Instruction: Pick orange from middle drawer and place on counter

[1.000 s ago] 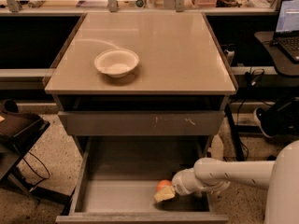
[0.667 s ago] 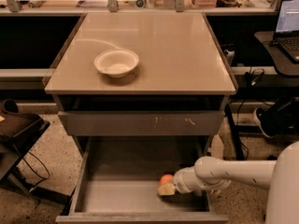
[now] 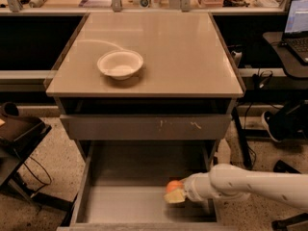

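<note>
The gripper (image 3: 174, 196) touches the orange (image 3: 172, 185) on its left, near-right in the middle drawer (image 3: 125, 202); I cannot tell its hold. The counter (image 3: 163, 47) lies above.

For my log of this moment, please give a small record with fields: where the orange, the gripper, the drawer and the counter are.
middle drawer: pulled open
orange: inside it, front right part
gripper: low in the drawer, right beside the orange
counter: holds a white bowl on its left half
task: orange not yet on counter
</note>
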Motion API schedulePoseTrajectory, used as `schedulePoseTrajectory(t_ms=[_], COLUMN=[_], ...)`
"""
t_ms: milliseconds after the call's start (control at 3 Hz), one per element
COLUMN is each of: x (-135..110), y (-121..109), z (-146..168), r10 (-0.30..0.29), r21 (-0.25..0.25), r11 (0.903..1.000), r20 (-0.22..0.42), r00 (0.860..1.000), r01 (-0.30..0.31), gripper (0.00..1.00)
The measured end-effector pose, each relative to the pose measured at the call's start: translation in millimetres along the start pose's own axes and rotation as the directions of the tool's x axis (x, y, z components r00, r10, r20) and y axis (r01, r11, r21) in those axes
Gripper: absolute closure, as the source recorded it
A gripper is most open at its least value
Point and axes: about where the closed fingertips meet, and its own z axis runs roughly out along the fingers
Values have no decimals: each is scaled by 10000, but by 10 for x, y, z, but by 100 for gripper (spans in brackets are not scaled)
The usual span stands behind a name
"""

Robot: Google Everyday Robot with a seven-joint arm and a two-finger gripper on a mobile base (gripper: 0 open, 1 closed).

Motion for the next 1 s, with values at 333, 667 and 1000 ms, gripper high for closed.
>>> schedulePoseTrajectory(t_ms=[333, 667, 1000], x=[-270, -543, -639], y=[207, 311, 323], z=[-890, -1886, -2262], r10=[-106, 309, -45], r21=[722, 1571, 2277], r11=[9974, 9858, 9730], r20=[951, 1750, 1793], r00=[9954, 9841, 9838], r01=[37, -589, -370], gripper=[100, 100, 100])
